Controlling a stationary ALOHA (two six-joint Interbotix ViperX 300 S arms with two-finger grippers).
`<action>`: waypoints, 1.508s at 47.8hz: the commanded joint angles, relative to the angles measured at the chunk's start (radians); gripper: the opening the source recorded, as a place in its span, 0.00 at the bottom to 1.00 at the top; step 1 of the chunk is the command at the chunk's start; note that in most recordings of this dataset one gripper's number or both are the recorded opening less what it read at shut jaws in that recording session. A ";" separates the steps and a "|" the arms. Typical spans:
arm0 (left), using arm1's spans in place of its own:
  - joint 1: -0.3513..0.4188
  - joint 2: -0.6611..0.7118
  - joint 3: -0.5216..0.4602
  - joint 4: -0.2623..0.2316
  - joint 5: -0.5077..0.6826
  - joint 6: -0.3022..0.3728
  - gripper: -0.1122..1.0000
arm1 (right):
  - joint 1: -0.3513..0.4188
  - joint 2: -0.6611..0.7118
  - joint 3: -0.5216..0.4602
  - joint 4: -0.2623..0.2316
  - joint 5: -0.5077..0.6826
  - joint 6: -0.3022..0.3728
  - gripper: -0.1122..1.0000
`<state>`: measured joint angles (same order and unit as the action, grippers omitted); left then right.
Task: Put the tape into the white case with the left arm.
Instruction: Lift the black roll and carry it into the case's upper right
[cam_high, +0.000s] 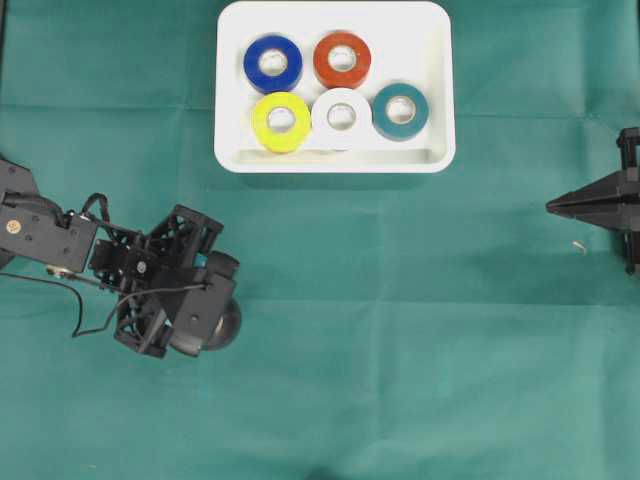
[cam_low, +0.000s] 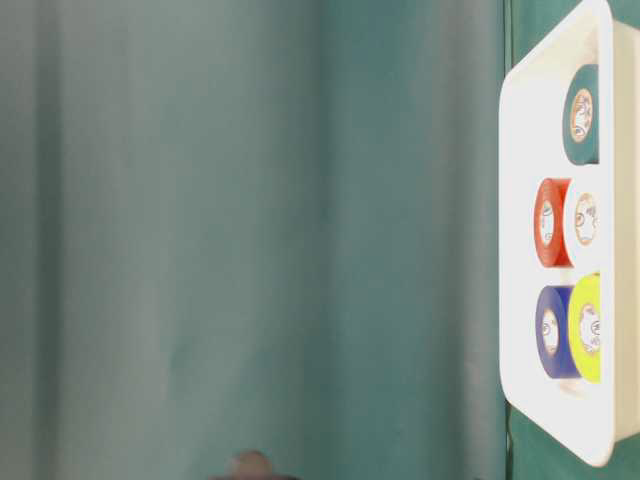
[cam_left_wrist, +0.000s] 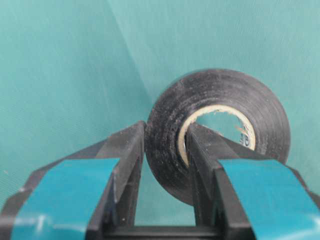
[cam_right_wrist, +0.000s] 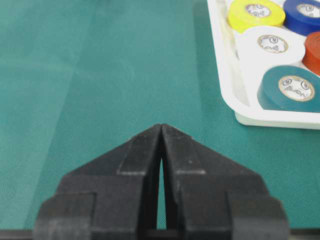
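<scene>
A black tape (cam_left_wrist: 220, 95) roll lies flat on the green cloth at the lower left of the overhead view (cam_high: 229, 322). My left gripper (cam_left_wrist: 166, 131) is shut on its wall, one finger inside the cardboard core and one outside. From overhead the left gripper (cam_high: 212, 300) covers most of the roll. The white case (cam_high: 335, 161) lies at the top centre, well away from the tape, and holds blue, red, yellow, white and teal rolls. My right gripper (cam_high: 553, 207) is shut and empty at the right edge, its tips (cam_right_wrist: 161, 127) touching.
The white case's rim (cam_right_wrist: 227, 85) shows at the right of the right wrist view and on the right in the table-level view (cam_low: 515, 250). Green cloth (cam_high: 420, 330) covers the table between the left gripper and the case.
</scene>
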<state>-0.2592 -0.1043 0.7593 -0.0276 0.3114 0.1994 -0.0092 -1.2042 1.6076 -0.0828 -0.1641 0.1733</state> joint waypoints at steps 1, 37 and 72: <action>-0.005 -0.031 -0.054 0.002 0.038 0.000 0.30 | -0.002 0.006 -0.009 0.000 -0.005 0.000 0.02; 0.219 0.040 -0.141 0.006 -0.055 0.028 0.30 | 0.000 0.006 -0.011 0.000 -0.005 0.000 0.02; 0.445 0.284 -0.407 0.006 -0.186 0.202 0.30 | 0.000 0.006 -0.009 0.000 -0.006 0.000 0.02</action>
<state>0.1733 0.1749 0.4111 -0.0230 0.1381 0.4019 -0.0092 -1.2042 1.6076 -0.0828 -0.1641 0.1733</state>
